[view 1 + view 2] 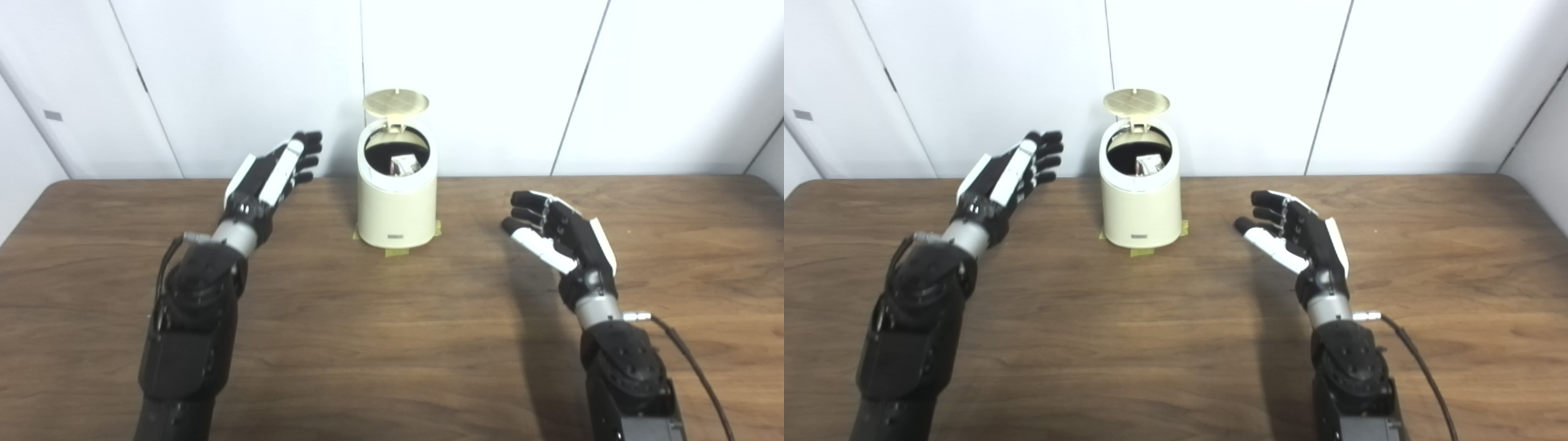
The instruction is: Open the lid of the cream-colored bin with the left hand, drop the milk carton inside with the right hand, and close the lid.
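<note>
A cream-colored bin stands at the back middle of the wooden table, held by tape at its base. Its round lid is tipped up and stands open behind the mouth. Inside the dark opening lies the milk carton, partly visible. My left hand hovers to the left of the bin, raised near its rim height, fingers stretched out and apart, holding nothing. My right hand is to the right of the bin and nearer to me, palm turned inward, fingers apart and empty.
The wooden table runs across the whole view, with white wall panels right behind the bin. Yellow tape pieces stick out under the bin's base. A cable trails from my right wrist.
</note>
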Robot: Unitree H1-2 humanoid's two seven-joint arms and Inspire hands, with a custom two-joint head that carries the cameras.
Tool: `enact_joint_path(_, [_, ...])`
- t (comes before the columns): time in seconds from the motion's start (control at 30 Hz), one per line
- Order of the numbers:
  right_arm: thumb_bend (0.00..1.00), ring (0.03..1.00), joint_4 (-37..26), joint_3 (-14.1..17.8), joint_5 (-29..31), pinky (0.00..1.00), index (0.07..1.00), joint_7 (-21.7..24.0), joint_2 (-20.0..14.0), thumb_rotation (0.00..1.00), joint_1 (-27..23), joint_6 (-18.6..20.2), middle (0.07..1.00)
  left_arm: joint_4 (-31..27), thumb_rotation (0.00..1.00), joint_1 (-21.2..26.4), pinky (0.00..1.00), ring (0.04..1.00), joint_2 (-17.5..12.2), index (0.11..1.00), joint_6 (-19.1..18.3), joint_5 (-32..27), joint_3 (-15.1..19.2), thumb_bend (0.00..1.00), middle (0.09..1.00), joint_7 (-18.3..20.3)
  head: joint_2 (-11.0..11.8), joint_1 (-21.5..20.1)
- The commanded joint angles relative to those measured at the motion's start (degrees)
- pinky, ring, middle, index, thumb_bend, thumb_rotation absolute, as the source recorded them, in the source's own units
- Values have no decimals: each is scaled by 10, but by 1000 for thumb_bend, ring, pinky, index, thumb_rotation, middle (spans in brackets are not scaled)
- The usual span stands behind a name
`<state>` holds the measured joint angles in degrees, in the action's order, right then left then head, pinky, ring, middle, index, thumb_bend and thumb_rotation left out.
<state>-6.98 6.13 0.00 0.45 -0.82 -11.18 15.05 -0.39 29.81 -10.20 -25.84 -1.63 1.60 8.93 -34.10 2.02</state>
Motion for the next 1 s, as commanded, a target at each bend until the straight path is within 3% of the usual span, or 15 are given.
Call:
enact_joint_path(0.0, [629,842,-19,4,21,810,811,1,6,707,-8,-18,836,5,872,57,892,888,-9,843,3,-4,-2,437,874,5,2,2])
enact_joint_path(0.13, [574,896,-13,6,47,896,883,-4,19,960,10,-23,871,44,899,96,890,883,-14,854,-2,-2,-17,418,875,21,3,3])
enact_joint_path(0.2, [572,899,-13,8,58,915,887,-5,26,990,18,-24,870,67,882,113,889,881,-15,849,6,-1,-22,414,872,22,4,2])
enact_joint_path(0.57, [595,910,-11,-8,69,924,915,-2,27,1000,27,-14,901,145,936,189,909,914,-14,878,46,10,-39,458,906,24,9,1])
enact_joint_path(0.67, [604,900,-9,-10,64,888,913,-5,25,1000,25,-14,899,167,915,204,920,922,-16,876,67,17,-49,465,909,29,9,1])
enact_joint_path(0.83, [615,881,-3,-12,65,820,913,-4,23,1000,24,-17,892,192,988,221,906,921,-19,889,97,38,-70,418,910,33,12,1])
enact_joint_path(0.97, [613,867,-1,-9,69,768,912,-6,24,1000,22,-14,883,209,985,232,915,931,-18,899,117,54,-82,410,922,29,12,1])
